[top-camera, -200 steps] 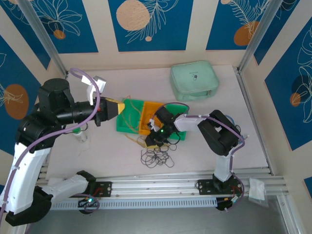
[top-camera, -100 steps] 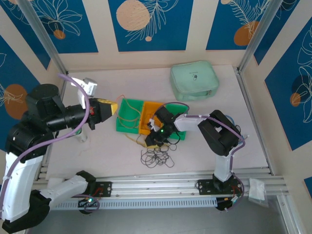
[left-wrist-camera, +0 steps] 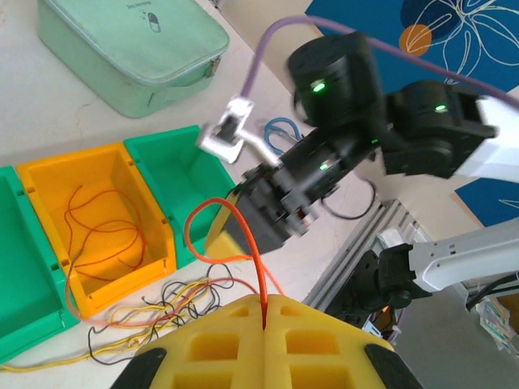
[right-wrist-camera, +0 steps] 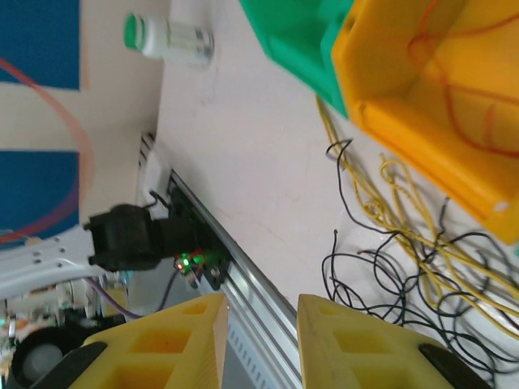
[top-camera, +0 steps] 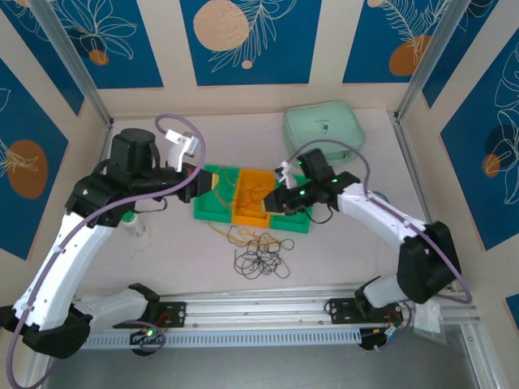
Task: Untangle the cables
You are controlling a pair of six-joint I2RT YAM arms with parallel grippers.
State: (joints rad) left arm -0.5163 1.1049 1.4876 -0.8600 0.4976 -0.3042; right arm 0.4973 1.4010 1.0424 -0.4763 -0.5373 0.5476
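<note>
We are holding the orange cable (left-wrist-camera: 256,271) clenched at the fingertips of the left gripper (left-wrist-camera: 263,306). We are advising a slow, steady draw away from the tangle, pausing wherever the strand is snagging on the black and yellow cables (right-wrist-camera: 405,267). The right gripper (right-wrist-camera: 259,324), fingers parted and grasping nothing, is hovering with that tangle just beyond its fingertips. It is best used to pin the tangle down. The orange cable is pointing straight out from the left fingertips, then hooking over toward the orange bin (left-wrist-camera: 122,279) ahead.
</note>
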